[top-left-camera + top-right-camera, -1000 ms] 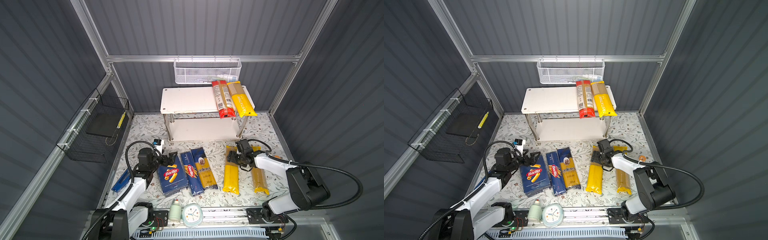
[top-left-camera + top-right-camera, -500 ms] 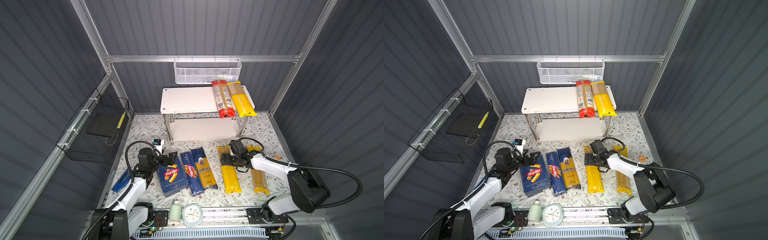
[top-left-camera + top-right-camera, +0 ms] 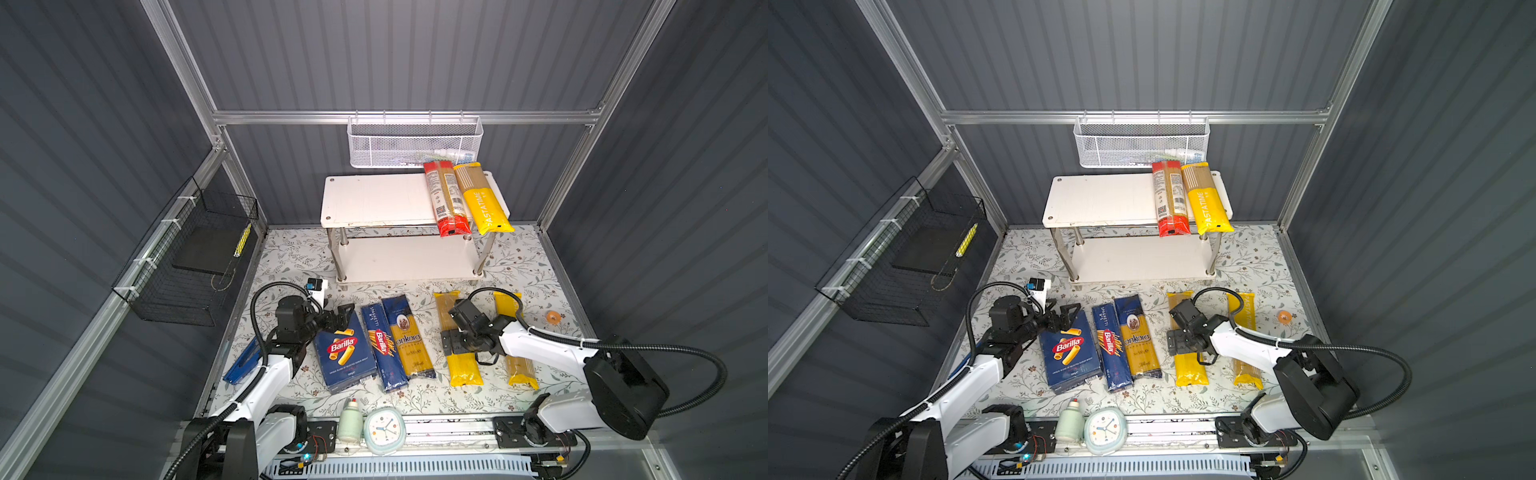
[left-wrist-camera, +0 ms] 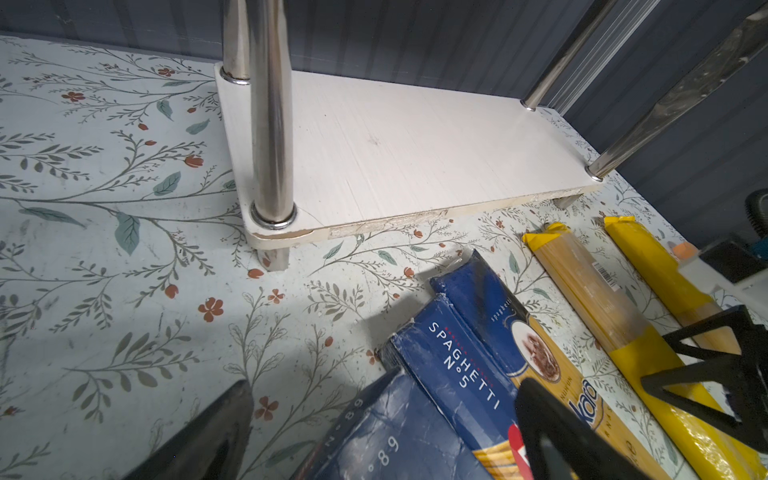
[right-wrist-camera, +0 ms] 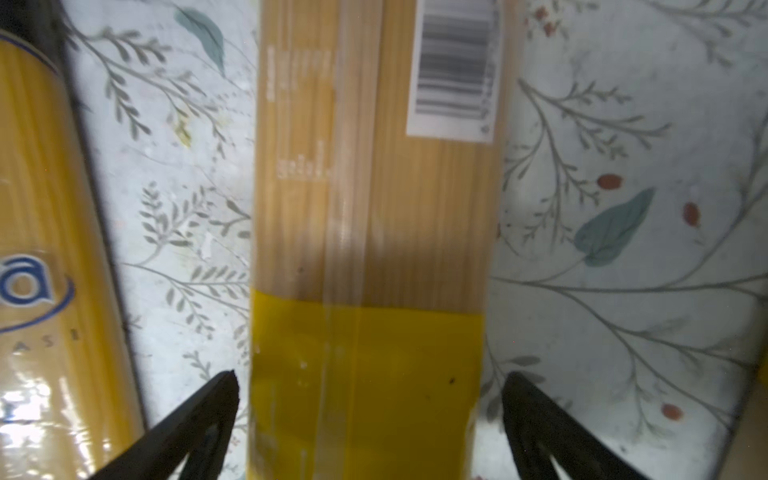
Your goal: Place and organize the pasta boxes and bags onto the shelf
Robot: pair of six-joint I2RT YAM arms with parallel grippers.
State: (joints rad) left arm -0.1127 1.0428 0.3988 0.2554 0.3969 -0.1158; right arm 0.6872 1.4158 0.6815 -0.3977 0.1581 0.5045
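The white two-tier shelf stands at the back; a red bag and a yellow bag lie on the right end of its top board. On the floral floor lie, left to right, the wide Barilla box, the narrow Barilla box, the yellow and blue "ankara" bag and two yellow bags. My right gripper is open low over the left of those two bags, one finger at each side with small gaps. My left gripper is open over the far end of the wide box.
A white mesh basket hangs on the back wall above the shelf. A black wire basket hangs on the left wall. A clock and small bottle sit at the front edge. A small orange thing lies far right.
My right gripper has slid left and toward the front along the yellow bag, and its jaws have widened. That bag has turned and shifted slightly left. The left arm has not moved.
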